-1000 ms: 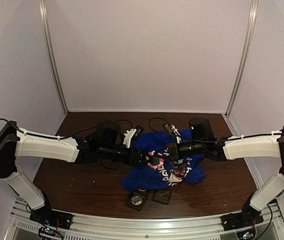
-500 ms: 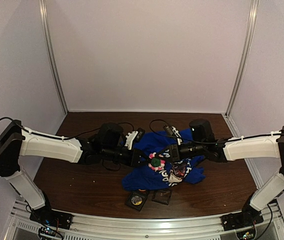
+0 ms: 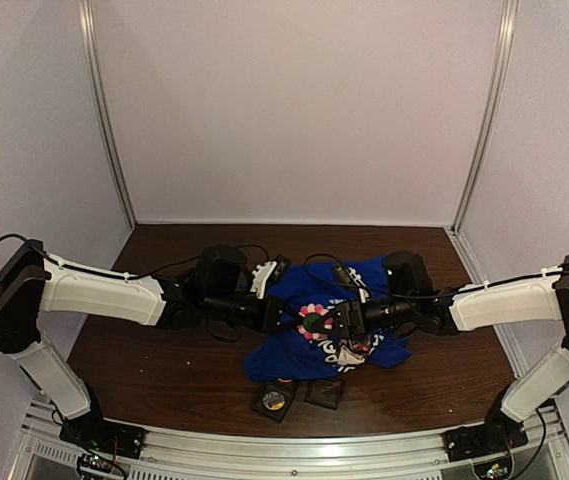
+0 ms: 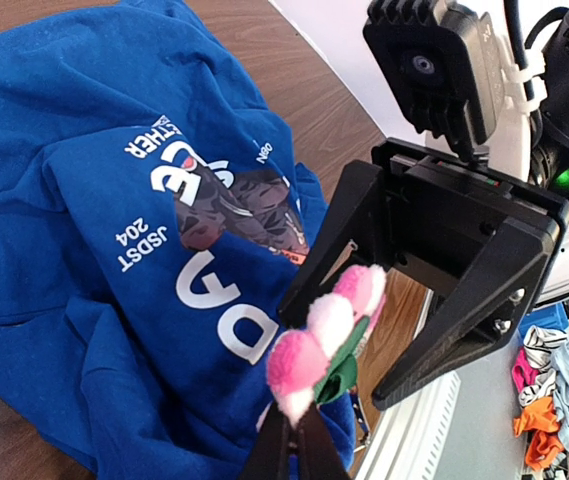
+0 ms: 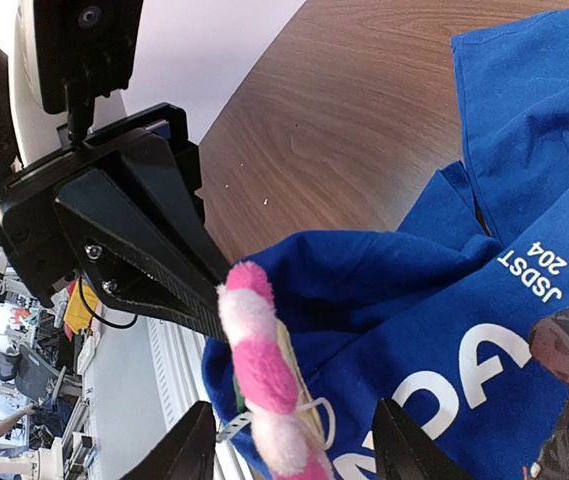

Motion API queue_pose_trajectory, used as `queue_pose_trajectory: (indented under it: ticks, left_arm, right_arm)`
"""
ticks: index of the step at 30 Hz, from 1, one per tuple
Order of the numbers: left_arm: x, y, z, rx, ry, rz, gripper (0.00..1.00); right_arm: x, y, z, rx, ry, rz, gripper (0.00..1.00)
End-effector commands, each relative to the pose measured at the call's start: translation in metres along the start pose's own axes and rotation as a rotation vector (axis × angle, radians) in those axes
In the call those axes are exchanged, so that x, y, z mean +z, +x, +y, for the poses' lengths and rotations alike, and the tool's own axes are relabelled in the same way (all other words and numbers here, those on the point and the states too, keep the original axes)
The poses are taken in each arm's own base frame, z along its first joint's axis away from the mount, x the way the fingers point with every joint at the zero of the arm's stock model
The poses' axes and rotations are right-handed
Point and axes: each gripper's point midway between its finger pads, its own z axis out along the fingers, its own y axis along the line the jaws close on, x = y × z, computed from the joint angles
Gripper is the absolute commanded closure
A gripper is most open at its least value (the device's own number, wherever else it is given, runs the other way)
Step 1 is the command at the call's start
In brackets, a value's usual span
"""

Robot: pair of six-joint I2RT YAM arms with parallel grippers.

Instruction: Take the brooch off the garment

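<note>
left end effector (image 4: 290, 446) clamps brooch (image 4: 328, 322), clear from wrist only

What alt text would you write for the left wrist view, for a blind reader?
The left hand, shut, pinches a fluffy pink-and-white brooch between the open fingers of the black right hand. Behind lies a crumpled blue T-shirt on a brown table.

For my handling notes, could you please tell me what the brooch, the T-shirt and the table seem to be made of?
The brooch looks like fuzzy yarn or plush: pink and white pompoms. The T-shirt is likely matte knit cotton, softly creased, with printed lettering. The table shows grain: wood or wood-look laminate.
</note>
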Motion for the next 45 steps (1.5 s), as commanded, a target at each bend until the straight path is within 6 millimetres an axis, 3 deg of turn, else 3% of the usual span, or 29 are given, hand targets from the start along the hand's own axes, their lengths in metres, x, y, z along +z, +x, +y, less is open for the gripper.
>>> queue_pose_trajectory:
  ticks: [1, 9, 13, 23, 27, 30, 34, 39, 42, 45]
  left_arm:
    - [0.002, -0.010, -0.003, 0.009, 0.023, -0.035, 1.00]
    - [0.001, -0.011, -0.004, 0.007, 0.027, -0.037, 1.00]
    - [0.000, -0.011, -0.005, 0.008, 0.032, -0.039, 1.00]
    - [-0.001, -0.010, -0.006, 0.008, 0.038, -0.044, 1.00]
    - [-0.001, -0.011, -0.004, 0.004, 0.029, -0.047, 1.00]
    - [-0.001, -0.010, 0.000, -0.007, 0.005, -0.050, 1.00]
    - [-0.006, -0.009, 0.007, -0.017, -0.035, -0.064, 0.80]
    - [-0.024, -0.004, 0.025, -0.018, -0.151, -0.099, 0.33]
    - [-0.032, 0.013, 0.039, -0.024, -0.202, -0.084, 0.22]
    - [-0.031, 0.029, 0.042, -0.031, -0.191, -0.039, 0.20]
  right_arm:
    - [-0.006, -0.007, 0.013, -0.016, -0.038, -0.037, 0.45]
    - [0.000, -0.004, 0.016, 0.009, -0.085, -0.042, 0.54]
    - [0.004, -0.005, 0.017, 0.011, -0.100, -0.044, 0.65]
    - [0.012, -0.002, 0.016, 0.022, -0.122, -0.031, 0.82]
    - [0.012, 0.000, 0.017, 0.030, -0.129, -0.031, 1.00]
    - [0.009, -0.002, 0.021, 0.031, -0.138, -0.036, 1.00]
    - [0.006, -0.003, 0.019, 0.020, -0.101, -0.039, 1.00]
    - [0.000, -0.005, 0.016, -0.007, -0.031, -0.030, 1.00]
    - [-0.004, -0.003, 0.013, -0.016, 0.009, -0.009, 1.00]
    - [-0.007, -0.003, 0.012, -0.024, 0.034, 0.002, 1.00]
